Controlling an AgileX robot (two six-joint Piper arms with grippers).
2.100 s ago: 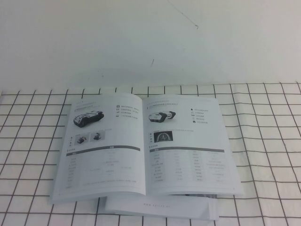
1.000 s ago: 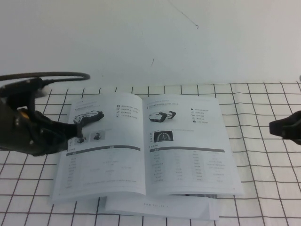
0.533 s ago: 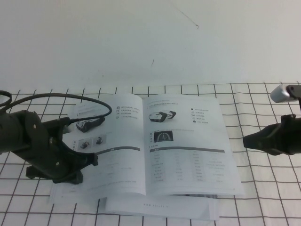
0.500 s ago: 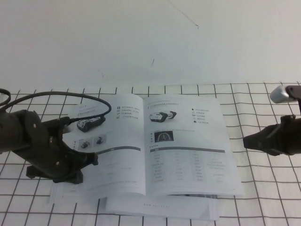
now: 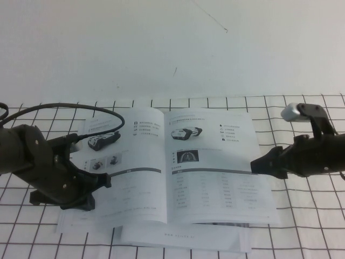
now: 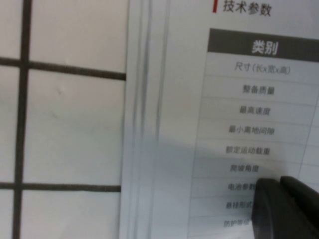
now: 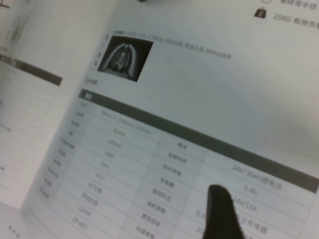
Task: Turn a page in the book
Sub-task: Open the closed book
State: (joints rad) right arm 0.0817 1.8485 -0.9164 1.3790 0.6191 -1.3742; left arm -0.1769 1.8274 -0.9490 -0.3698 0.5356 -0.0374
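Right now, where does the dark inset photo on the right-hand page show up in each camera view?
High view: the dark inset photo sits on the page, between left gripper and right gripper.
Left wrist view: not in it.
Right wrist view: inset photo shows above the grey header bar.
Shared landmark: that grey bar.

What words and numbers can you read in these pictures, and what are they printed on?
"技术参数" – heading on the book's left-hand leaf
"类别" – grey table header bar
"尺寸(长x宽x高)" – first table row
"25KG" – top of the page, followed by blurred characters
"24V/30Ah" – cell in the page's table
Some other rows, and the plain booklet's small print, are too blurred to read.
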